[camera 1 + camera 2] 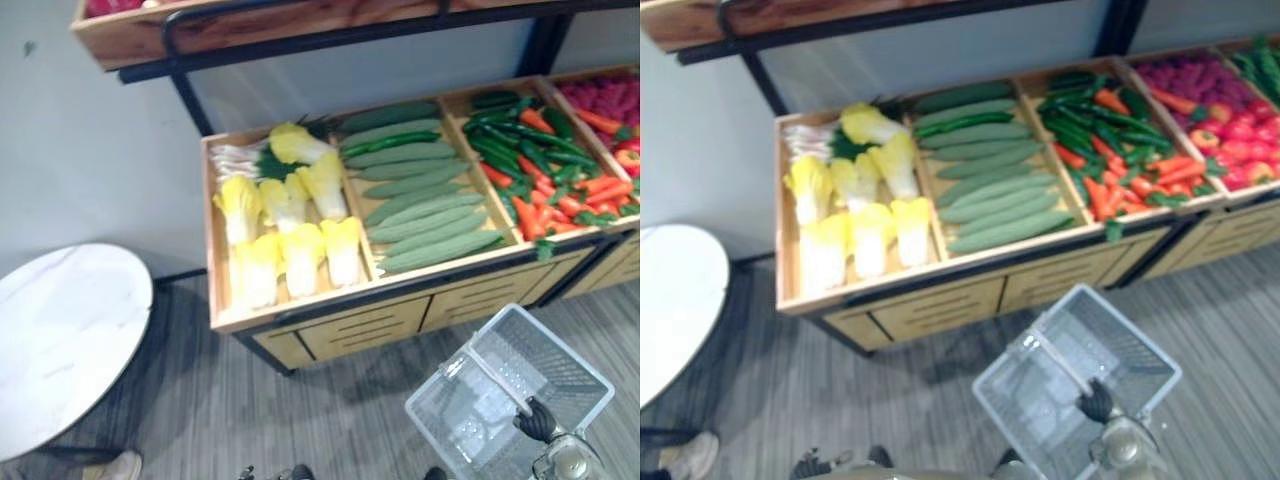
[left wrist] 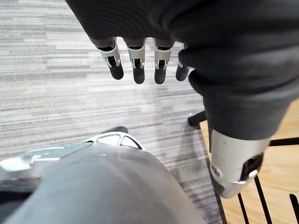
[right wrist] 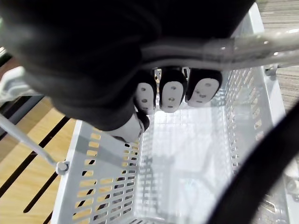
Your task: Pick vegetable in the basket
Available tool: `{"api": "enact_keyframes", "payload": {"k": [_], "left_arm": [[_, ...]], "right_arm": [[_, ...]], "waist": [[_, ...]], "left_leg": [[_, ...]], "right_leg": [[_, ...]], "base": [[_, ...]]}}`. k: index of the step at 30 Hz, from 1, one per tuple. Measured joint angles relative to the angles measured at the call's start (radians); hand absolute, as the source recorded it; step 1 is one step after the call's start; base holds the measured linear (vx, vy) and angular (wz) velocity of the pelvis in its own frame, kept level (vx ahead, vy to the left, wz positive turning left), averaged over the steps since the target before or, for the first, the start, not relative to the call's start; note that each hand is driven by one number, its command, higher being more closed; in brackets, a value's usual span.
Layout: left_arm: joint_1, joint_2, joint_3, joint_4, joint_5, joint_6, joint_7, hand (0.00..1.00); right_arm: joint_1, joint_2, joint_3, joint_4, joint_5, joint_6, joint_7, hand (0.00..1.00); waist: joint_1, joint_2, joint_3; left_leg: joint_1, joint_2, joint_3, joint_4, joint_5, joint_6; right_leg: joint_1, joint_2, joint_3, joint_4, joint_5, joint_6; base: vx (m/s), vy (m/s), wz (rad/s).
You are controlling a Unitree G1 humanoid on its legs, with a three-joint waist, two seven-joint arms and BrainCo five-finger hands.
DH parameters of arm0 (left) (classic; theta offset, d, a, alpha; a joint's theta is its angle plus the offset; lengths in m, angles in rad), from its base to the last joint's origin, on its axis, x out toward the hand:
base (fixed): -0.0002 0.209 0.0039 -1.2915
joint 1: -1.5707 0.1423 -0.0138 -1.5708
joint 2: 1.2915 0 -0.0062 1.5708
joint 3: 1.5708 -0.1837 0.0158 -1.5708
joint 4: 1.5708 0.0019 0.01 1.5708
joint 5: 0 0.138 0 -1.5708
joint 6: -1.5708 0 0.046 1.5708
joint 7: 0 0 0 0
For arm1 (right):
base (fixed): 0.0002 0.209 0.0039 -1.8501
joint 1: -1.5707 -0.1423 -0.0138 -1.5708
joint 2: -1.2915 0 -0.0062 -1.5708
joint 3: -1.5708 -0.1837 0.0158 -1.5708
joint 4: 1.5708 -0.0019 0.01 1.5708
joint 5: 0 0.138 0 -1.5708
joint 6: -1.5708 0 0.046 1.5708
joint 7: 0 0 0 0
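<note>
In the left eye view a wooden display bench with open compartments runs from nine o'clock to three o'clock. It holds pale yellow-white cabbages at its nine o'clock end, long green cucumbers in the middle and orange carrots mixed with green peppers toward three o'clock. A white plastic mesh basket hangs at five o'clock of the view, apart from the bench front, with the right hand at its handle. The right eye view adds a compartment of red and magenta produce at two o'clock, beyond the carrots. In the left wrist view the left hand hangs over the grey striped floor, fingers straight, slightly apart and holding nothing. In the right wrist view the right hand's fingers are curled tight round the pale bar handle of the basket, and nothing lies inside its perforated walls. Every vegetable sits on the bench, none in a hand or the basket, so the step in hand looks like the approach, before any pick. The next move likely calls for the free left hand to reach to a compartment, the cabbages lying on its side, close round one piece and carry it over the basket's open top, the right hand holding the basket level
</note>
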Motion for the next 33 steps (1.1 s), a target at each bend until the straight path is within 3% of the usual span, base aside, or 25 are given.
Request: {"api": "enact_keyframes", "payload": {"k": [4, 9, 10, 17, 21, 23, 26, 27, 33], "left_arm": [[-0.001, 0.009, -0.003, -0.002, 0.026, 0.000, 0.007, 0.00], [0.000, 0.009, -0.034, 0.002, 0.026, -0.001, 0.005, 0.00], [-0.004, 0.027, -0.051, 0.010, 0.026, -0.007, -0.011, 0.00], [-0.003, 0.028, -0.051, 0.010, 0.025, -0.007, -0.011, 0.00], [-0.012, 0.028, -0.044, 0.008, 0.018, -0.007, -0.006, 0.00], [-0.014, 0.025, -0.024, -0.056, 0.005, -0.007, 0.009, 0.00], [0.009, 0.003, 0.013, -0.314, -0.023, -0.017, 0.066, 0.00], [0.010, -0.002, 0.015, -0.398, -0.021, -0.041, 0.102, 0.00], [0.011, -0.074, 0.052, -0.698, 0.002, -0.089, 0.227, 0.00]], "right_arm": [[-0.015, 0.050, 0.005, 0.061, 0.041, 0.000, 0.003, 1.00], [-0.034, 0.088, 0.000, 0.113, 0.126, 0.000, 0.006, 1.00], [-0.082, 0.181, 0.010, 0.183, 0.178, -0.002, 0.014, 1.00], [-0.081, 0.181, 0.006, 0.190, 0.181, -0.005, 0.014, 1.00], [-0.082, 0.196, -0.074, 0.247, 0.185, -0.026, 0.008, 1.00], [-0.081, 0.204, -0.121, 0.272, 0.188, -0.028, 0.004, 1.00], [-0.081, 0.213, -0.224, 0.307, 0.225, -0.028, -0.003, 1.00], [-0.079, 0.220, -0.258, 0.311, 0.227, -0.026, -0.015, 1.00], [-0.065, 0.221, -0.298, 0.315, 0.234, -0.026, -0.046, 1.00]], "waist": [[0.004, -0.011, 0.014], [0.024, -0.003, 0.017], [0.024, -0.027, 0.005], [0.023, -0.027, 0.005], [0.023, -0.029, 0.003], [0.023, -0.030, 0.002], [0.023, -0.031, -0.001], [0.022, -0.032, -0.002], [0.017, -0.029, -0.031]], "left_leg": [[-0.023, -0.034, -0.081, -0.036, -0.004, -0.005], [-0.025, -0.058, -0.126, -0.036, -0.033, -0.010], [0.001, -0.067, -0.155, -0.038, -0.062, -0.013], [0.002, -0.067, -0.156, -0.038, -0.062, -0.013], [0.010, -0.067, -0.156, -0.037, -0.062, -0.013], [0.018, -0.067, -0.155, -0.037, -0.067, -0.016], [0.013, -0.069, -0.154, -0.037, -0.075, -0.012], [0.013, -0.071, -0.152, -0.037, -0.076, -0.012], [0.017, -0.074, -0.129, -0.037, -0.086, -0.008]], "right_leg": [[0.029, -0.001, -0.054, -0.044, 0.028, 0.034], [0.047, -0.018, -0.070, -0.048, 0.042, 0.048], [0.052, -0.025, -0.033, -0.038, 0.043, 0.048], [0.052, -0.024, -0.031, -0.037, 0.043, 0.048], [0.053, -0.023, -0.012, -0.035, 0.043, 0.048], [0.050, -0.020, 0.022, -0.033, 0.044, 0.048], [0.019, -0.020, 0.100, -0.016, 0.042, 0.047], [0.013, -0.020, 0.133, -0.016, 0.041, 0.046], [-0.036, -0.018, 0.217, 0.005, 0.038, 0.041]], "base": [[-0.04, 0.117, 0.53], [-0.01, 0.079, 0.22], [0.00, 0.022, 0.04], [0.00, 0.000, 0.00], [0.00, -0.001, -0.06], [0.00, 0.000, -0.15], [-0.02, 0.018, -0.19], [-0.03, 0.032, -0.19], [0.01, 0.010, -0.26]]}}
